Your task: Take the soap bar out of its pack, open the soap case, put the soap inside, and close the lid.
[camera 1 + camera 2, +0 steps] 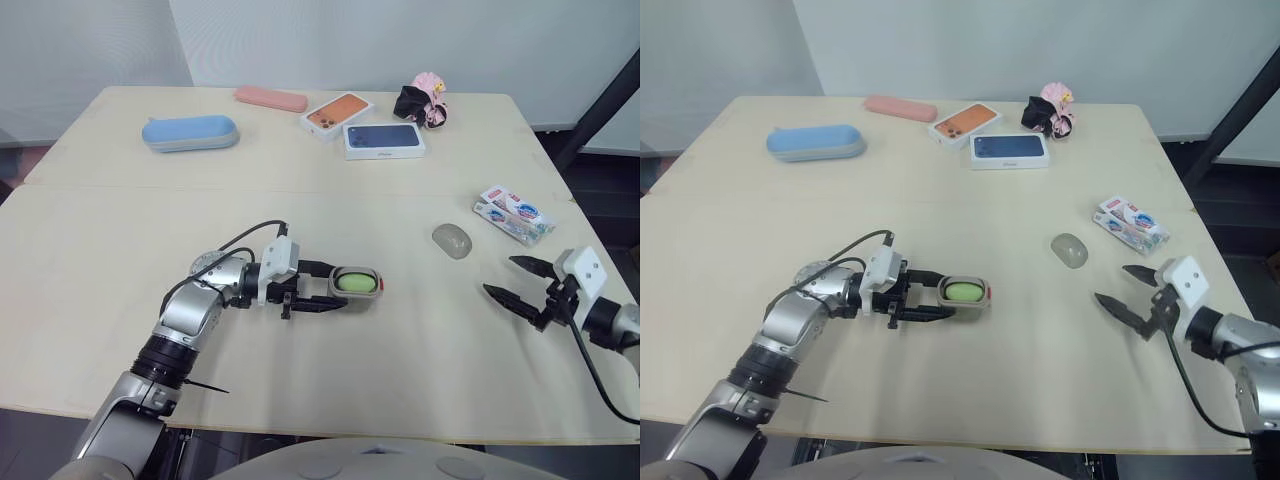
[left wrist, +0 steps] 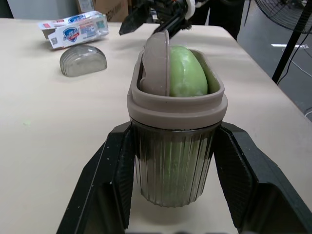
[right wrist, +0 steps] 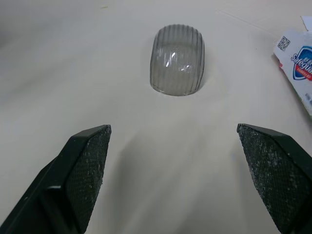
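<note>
My left gripper (image 1: 338, 287) is shut on the taupe soap case (image 1: 356, 282), which it holds upright at the table's middle front with its opening turned up. The green soap bar (image 2: 187, 73) sits inside it, next to a taupe insert (image 2: 156, 66) standing on edge. The ribbed clear lid (image 1: 452, 240) lies by itself on the table, right of the case. My right gripper (image 1: 500, 275) is open and holds nothing; it hovers just short of the lid (image 3: 177, 60). The soap pack (image 1: 513, 215) lies beyond the lid, near the right edge.
At the back of the table are a blue case (image 1: 190, 132), a pink case (image 1: 271, 98), two phone boxes (image 1: 336, 115) (image 1: 384, 140) and a pink-and-black toy (image 1: 422, 100). The table's right edge (image 1: 560, 190) runs close to the pack.
</note>
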Controlling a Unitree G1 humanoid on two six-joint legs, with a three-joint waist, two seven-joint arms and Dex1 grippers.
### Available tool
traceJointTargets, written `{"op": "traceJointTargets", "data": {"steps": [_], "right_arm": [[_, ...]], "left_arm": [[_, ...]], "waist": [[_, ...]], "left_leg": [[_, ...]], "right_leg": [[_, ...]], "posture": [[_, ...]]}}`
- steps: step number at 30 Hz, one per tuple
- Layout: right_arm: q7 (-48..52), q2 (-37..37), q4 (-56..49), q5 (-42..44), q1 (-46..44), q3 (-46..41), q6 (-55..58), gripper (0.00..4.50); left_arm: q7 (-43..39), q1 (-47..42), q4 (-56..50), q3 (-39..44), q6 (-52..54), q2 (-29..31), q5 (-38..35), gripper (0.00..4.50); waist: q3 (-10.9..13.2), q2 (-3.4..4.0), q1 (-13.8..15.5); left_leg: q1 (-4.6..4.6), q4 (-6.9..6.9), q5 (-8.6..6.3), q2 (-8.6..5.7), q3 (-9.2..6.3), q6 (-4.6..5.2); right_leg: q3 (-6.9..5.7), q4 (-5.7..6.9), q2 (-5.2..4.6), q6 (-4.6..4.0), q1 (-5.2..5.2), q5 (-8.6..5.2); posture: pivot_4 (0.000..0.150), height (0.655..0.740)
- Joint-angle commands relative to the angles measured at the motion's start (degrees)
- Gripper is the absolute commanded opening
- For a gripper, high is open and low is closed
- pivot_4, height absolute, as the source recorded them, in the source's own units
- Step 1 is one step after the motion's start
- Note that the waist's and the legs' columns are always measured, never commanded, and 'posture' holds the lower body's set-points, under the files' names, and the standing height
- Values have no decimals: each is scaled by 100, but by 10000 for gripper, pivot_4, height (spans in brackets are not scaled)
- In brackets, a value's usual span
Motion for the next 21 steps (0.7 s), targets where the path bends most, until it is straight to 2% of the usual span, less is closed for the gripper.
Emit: {"op": "traceJointTargets", "data": {"steps": [1, 8, 11, 16, 21], "right_arm": [[51, -394, -378, 36, -300, 16, 445, 44592], [336, -1242, -953, -20, -1142, 727, 1739, 44592], [220, -1433, -1139, -92, -1906, 1262, 2809, 44592], [-105, -1430, -1145, -478, -3010, 2155, 3945, 44592], [-326, -1315, -1070, -693, -3718, 2825, 4807, 44592]], "left_arm": [[-55, -83, 9, -5, -179, 17, 47, 18700], [-90, -129, 81, -8, -207, -9, 88, 18700], [-223, -93, 63, -47, -154, -8, 22, 18700], [-279, -79, 116, -80, -103, -12, 47, 18700], [-172, -141, 218, -42, -167, -58, 125, 18700]], "waist": [[0, 2, 4], [0, 3, 37], [-1, 7, 29], [-1, 7, 71], [-1, 8, 114]], "left_leg": [[1, 0, 0, 1, 0, 0], [-1, 0, 0, 1, 0, 0], [2, 0, 0, 2, 0, 0], [22, 1, 0, 4, 0, -1], [21, -1, 0, 3, 1, -1]], "right_leg": [[0, 0, 0, 0, 0, 0], [0, 2, 4, 0, 2, 0], [0, 3, 4, 0, 3, 0], [0, 15, 8, 0, 4, 0], [1, 11, 8, 0, 3, 0]], "posture": [[1500, 7400], [1500, 7400], [1500, 7400], [1500, 7400], [1500, 7400]]}}
